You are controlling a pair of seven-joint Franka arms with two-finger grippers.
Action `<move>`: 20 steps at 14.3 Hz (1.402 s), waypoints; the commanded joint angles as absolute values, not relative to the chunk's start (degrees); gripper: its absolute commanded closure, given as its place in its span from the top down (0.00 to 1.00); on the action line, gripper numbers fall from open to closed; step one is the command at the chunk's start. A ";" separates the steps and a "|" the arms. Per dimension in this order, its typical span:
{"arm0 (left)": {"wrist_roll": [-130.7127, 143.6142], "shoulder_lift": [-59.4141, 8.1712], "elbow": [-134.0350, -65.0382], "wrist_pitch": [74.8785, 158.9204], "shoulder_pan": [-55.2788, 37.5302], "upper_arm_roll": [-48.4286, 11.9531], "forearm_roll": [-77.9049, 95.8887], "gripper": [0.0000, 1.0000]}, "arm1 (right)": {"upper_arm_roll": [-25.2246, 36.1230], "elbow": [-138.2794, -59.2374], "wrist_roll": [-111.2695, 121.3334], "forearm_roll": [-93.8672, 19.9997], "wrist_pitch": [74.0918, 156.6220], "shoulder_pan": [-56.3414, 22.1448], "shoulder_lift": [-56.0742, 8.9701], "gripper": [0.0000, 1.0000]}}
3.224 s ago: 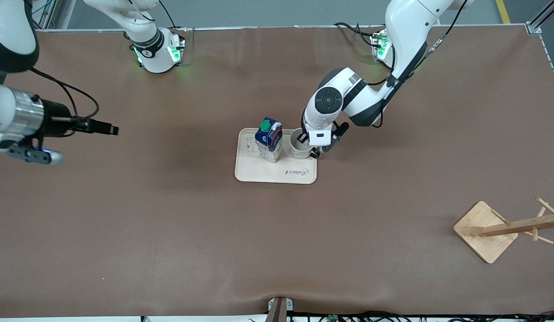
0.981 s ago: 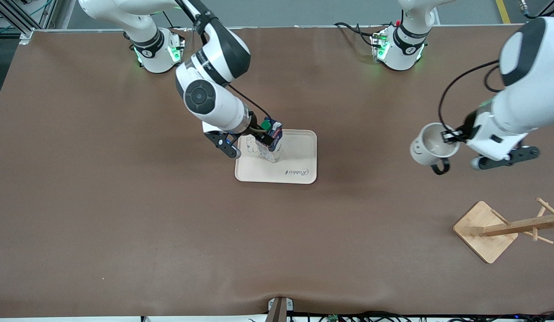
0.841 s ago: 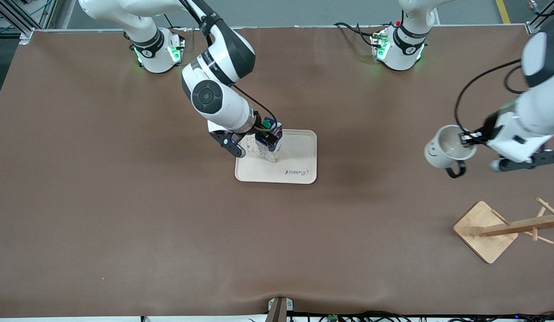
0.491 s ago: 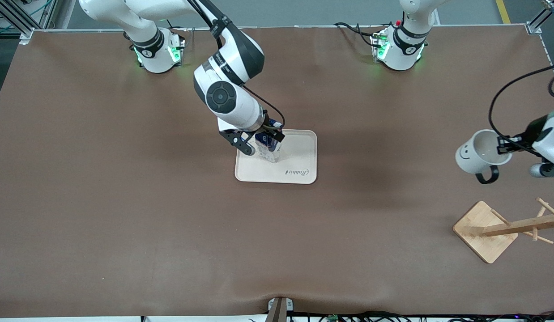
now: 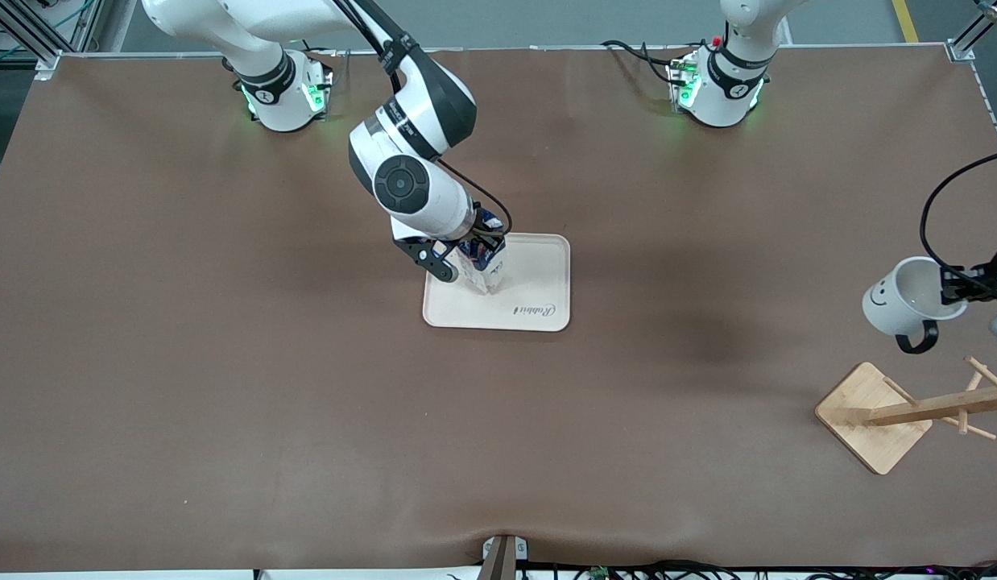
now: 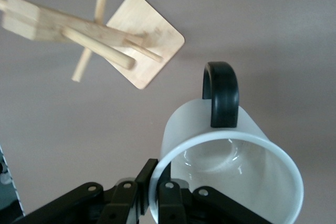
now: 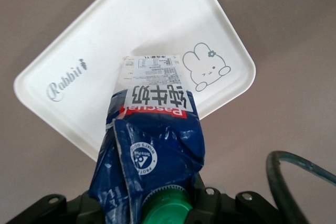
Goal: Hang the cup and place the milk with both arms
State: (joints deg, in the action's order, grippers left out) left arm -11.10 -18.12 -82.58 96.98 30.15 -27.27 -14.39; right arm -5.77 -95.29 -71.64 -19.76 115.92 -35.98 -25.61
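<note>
Front view: high camera facing the two arm bases, looking steeply down on the whole brown table [image 5: 305, 419].

Left wrist view: camera on the left arm's wrist, looking down, very close to the cup [image 6: 231, 177] and its rim, with the wooden rack [image 6: 100, 38] lower and farther off on the table.

Right wrist view: camera on the right arm's wrist, looking down, close above the milk [image 7: 152, 150], the tray [image 7: 105, 35] under it.

Shared: front and left wrist views both show cup [image 5: 909, 306] and rack [image 5: 901, 415]; front and right wrist views both show milk [image 5: 486, 262] and tray [image 5: 539, 298].
</note>
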 commanded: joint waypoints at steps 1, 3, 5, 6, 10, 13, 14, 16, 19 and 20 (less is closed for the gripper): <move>-15.63 -21.08 -78.76 97.99 30.23 -26.46 -15.64 0.00 | -5.10 -90.29 -71.55 -18.72 108.23 -32.45 -24.35 0.00; -17.57 -22.14 -78.05 99.75 30.23 -25.67 -15.64 0.00 | -5.01 -84.66 -67.52 -18.81 99.36 -27.80 -24.43 0.00; -17.75 -22.41 -78.22 100.46 30.23 -25.58 -16.34 0.00 | -5.01 -82.71 -59.64 -18.20 91.36 -21.92 -24.17 0.00; -18.54 -23.02 -78.14 100.55 30.32 -25.58 -17.57 0.00 | -5.01 -82.79 -53.15 -16.45 88.19 -18.84 -23.39 0.00; -20.30 -23.47 -78.13 100.63 30.32 -25.58 -18.02 0.00 | -4.92 -83.32 -30.64 -9.94 83.41 -8.02 -22.68 0.00; -20.13 -23.20 -78.13 100.63 30.32 -25.58 -18.11 0.00 | -4.92 -85.51 -15.34 -2.49 83.93 -1.60 -22.85 0.00; -20.30 -22.94 -78.13 100.63 30.32 -25.58 -18.19 0.00 | -4.92 -86.30 -10.59 0.32 84.54 0.68 -23.11 0.00; -21.44 -22.59 -78.13 100.55 30.67 -25.49 -18.19 0.00 | -4.92 -88.23 -1.97 3.77 88.05 4.38 -23.29 0.00; -23.11 -22.24 -77.96 100.55 31.29 -24.79 -17.93 0.00 | -4.92 -93.32 3.42 6.23 92.97 7.90 -23.29 0.00; -23.46 -22.24 -77.87 100.55 31.29 -24.79 -18.02 0.00 | -4.92 -95.25 3.34 7.46 94.21 8.00 -23.20 0.00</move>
State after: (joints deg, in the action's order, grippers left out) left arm -21.97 -22.87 -78.24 100.93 30.93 -24.75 -16.85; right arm -3.61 -90.99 2.23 4.78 91.78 6.86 -24.31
